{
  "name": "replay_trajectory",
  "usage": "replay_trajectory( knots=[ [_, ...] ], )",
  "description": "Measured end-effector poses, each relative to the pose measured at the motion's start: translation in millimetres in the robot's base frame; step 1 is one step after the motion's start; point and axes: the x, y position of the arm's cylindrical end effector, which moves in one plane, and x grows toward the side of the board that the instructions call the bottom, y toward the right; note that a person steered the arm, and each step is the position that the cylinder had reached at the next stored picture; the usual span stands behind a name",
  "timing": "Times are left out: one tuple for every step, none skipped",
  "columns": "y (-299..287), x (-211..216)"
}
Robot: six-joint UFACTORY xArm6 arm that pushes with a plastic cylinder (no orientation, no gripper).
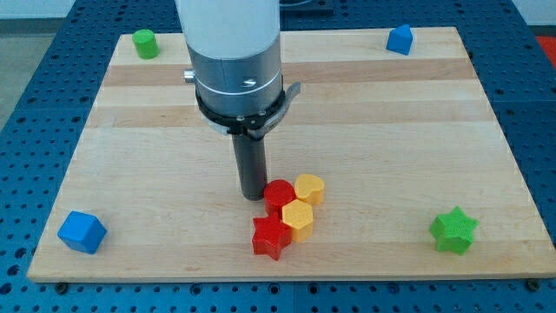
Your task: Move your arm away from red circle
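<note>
Wooden board (365, 130) carries all blocks. Landmark: red circle (279, 194), centre-bottom, clustered with two yellow blocks (304, 202) and red star (270, 236). My tip (254, 196), grasping nothing, touches its left edge; retreat up-left is clear.

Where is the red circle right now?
The red circle sits low in the middle of the board, in a cluster with two yellow blocks and the red star. My tip is right against its left side.

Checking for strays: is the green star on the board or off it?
On: the green star sits inside the board's right edge.
</note>
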Motion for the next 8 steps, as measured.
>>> replay_trajectory(
  knots=[
    [0.0,0.0],
    [0.0,-33.0],
    [19.3,-75.3],
    [50.1,-84.0],
    [50.4,-84.0],
    [42.6,-74.6],
    [19.3,-69.0],
    [-18.9,-69.2]
  ],
)
